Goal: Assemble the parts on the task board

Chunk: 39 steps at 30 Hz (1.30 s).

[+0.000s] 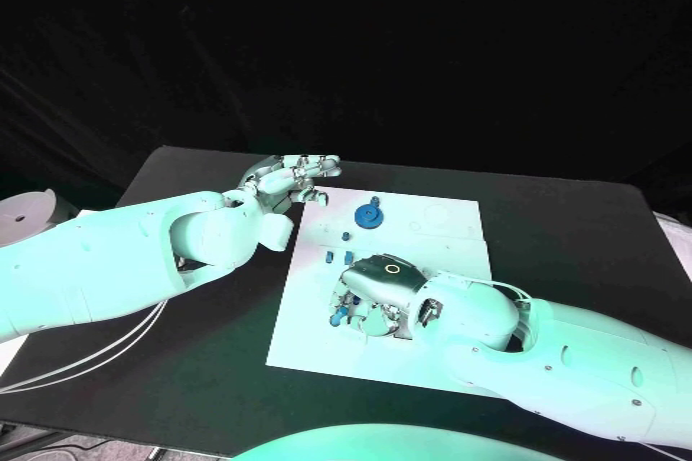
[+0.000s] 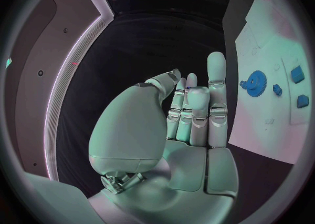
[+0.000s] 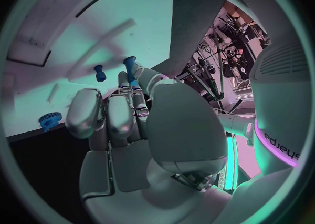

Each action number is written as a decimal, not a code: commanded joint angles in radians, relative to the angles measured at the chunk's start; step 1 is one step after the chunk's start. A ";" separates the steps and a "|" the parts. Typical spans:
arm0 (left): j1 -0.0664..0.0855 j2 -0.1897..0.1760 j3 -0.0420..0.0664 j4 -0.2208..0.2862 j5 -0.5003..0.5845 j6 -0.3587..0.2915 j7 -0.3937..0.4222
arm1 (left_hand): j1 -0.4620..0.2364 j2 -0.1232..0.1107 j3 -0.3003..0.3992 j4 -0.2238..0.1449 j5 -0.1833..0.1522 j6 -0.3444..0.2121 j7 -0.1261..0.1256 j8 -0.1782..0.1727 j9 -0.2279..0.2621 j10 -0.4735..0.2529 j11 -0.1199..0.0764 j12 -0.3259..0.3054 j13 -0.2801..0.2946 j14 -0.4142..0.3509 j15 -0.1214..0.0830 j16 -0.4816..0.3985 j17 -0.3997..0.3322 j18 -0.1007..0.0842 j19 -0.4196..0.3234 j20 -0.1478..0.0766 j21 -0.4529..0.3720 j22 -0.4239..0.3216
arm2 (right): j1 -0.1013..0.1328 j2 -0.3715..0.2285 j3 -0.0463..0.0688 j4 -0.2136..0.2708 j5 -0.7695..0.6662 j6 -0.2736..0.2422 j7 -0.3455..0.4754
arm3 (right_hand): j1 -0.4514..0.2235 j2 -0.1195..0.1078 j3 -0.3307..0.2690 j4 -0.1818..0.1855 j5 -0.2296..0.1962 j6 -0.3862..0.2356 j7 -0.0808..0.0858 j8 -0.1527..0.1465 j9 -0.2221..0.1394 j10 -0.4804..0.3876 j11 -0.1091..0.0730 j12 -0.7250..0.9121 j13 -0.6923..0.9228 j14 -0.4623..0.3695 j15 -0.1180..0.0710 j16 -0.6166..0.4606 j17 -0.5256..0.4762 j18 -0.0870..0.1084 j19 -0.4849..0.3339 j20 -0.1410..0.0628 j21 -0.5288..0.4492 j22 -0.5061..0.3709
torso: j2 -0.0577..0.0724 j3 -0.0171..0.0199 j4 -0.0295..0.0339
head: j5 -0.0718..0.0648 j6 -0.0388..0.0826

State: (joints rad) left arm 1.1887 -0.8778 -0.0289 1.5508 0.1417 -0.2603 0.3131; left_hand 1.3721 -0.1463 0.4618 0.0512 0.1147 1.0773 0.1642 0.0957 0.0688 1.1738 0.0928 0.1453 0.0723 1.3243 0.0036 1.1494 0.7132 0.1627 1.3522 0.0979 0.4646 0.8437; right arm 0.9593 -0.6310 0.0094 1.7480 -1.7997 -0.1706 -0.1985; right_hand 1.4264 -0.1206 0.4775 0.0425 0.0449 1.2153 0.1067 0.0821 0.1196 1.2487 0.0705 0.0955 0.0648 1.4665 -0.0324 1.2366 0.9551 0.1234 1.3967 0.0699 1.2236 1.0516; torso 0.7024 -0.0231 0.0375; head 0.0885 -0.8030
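Head view: task board [image 1: 447, 281] mid-table, blue gear [image 1: 369, 215] near its far edge; left hand [image 1: 289, 181] off the far-left corner; right hand [image 1: 387, 286] over near-side parts | left wrist: fingers [image 2: 217, 84] upright, holding nothing | right wrist: fingertips pinch a blue peg [image 3: 130, 67]; second peg [image 3: 100, 72] just beside.
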 commanded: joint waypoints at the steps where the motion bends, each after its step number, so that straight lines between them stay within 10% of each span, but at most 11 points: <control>1: 0.001 0.002 0.001 0.002 0.003 0.019 0.003 | -0.005 0.003 -0.006 0.000 -0.003 -0.005 0.002 0.006 0.000 -0.008 0.000 0.006 0.000 -0.010 0.000 0.000 -0.002 0.017 -0.004 0.000 -0.004 -0.001 | -0.003 0.002 -0.002 -0.002 -0.053 0.049 -0.034 | 0.007 0.016 0.008 0.000 0.006 0.001 0.005 0.004 0.000 0.029 -0.023 -0.003 0.001 0.025 0.000 0.004 0.000 -0.020 0.000 0.002 0.004 -0.001 | 0.000 -0.0002 0.0001 | -0.002 0.001; 8: 0.001 0.001 0.001 0.001 0.003 0.020 0.001 | -0.005 0.003 -0.006 0.000 -0.003 -0.005 0.002 0.006 0.000 -0.008 0.000 0.006 0.000 -0.010 0.000 0.000 -0.002 0.017 -0.004 0.000 -0.004 -0.001 | -0.003 0.012 -0.003 -0.002 -0.068 0.064 -0.050 | -0.010 0.007 0.005 0.002 0.007 -0.015 0.010 -0.008 -0.001 0.012 -0.017 -0.019 -0.002 0.021 0.006 0.000 -0.009 -0.019 -0.006 0.005 -0.002 -0.009 | 0.000 -0.0003 0.0008 | -0.002 0.001; 14: 0.001 0.002 0.001 0.002 0.003 0.020 0.001 | -0.004 0.005 -0.007 -0.001 -0.003 -0.006 0.003 0.007 0.000 -0.009 0.000 0.008 -0.001 -0.010 0.001 0.001 -0.003 0.017 -0.004 0.001 -0.005 -0.002 | -0.003 0.024 -0.009 -0.011 -0.048 0.047 -0.052 | -0.086 -0.063 -0.056 0.029 0.010 -0.162 0.043 -0.022 -0.038 -0.142 0.024 -0.035 -0.004 0.002 0.041 -0.039 -0.080 -0.003 -0.055 0.034 -0.074 -0.106 | 0.000 -0.0008 0.0005 | -0.003 0.001; 27: 0.001 0.000 0.001 0.002 0.003 0.020 -0.001 | -0.003 0.005 -0.008 -0.002 -0.003 -0.006 0.003 0.007 0.000 -0.010 0.000 0.008 -0.001 -0.011 0.001 0.001 -0.003 0.017 -0.004 0.001 -0.005 -0.002 | -0.003 -0.003 -0.011 0.007 -0.034 -0.084 -0.048 | -0.061 -0.044 -0.203 0.040 0.013 -0.223 0.052 -0.019 -0.052 -0.216 0.036 -0.014 0.000 -0.006 0.051 -0.059 -0.119 0.007 -0.070 0.052 -0.104 -0.142 | 0.000 0.0003 0.0007 | -0.010 0.005; 39: 0.001 -0.012 0.000 0.007 0.003 0.020 -0.003 | -0.003 0.005 -0.008 -0.002 -0.003 -0.006 0.003 0.007 0.000 -0.010 0.000 0.008 -0.001 -0.011 0.001 0.001 -0.003 0.017 -0.004 0.001 -0.005 -0.002 | 0.030 -0.261 0.024 0.149 0.230 -0.240 -0.091 | -0.039 -0.021 -0.227 0.070 0.066 -0.142 0.044 0.000 -0.044 -0.042 0.006 0.072 0.013 0.018 0.027 -0.011 -0.045 -0.010 -0.017 0.035 -0.031 -0.047 | -0.001 -0.0010 -0.0076 | -0.052 0.018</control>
State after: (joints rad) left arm 1.1887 -0.8888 -0.0289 1.5538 0.1417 -0.2577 0.3073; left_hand 1.3721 -0.1463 0.4590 0.0484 0.1147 1.0773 0.1642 0.0957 0.0688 1.1738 0.0928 0.1510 0.0722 1.3206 0.0072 1.1493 0.7109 0.1627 1.3522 0.0979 0.4646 0.8427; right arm 0.9835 -0.8673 0.0326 1.8811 -1.7279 -0.3555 -0.2473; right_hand 1.3810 -0.1492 0.2493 0.1048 0.1079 1.0670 0.1520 0.0775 0.0748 1.1843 0.0837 0.1601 0.0762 1.4671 0.0024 1.2141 0.8932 0.1233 1.3712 0.1070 1.1795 0.9867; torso 0.7016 -0.0229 0.0345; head 0.0477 -0.7886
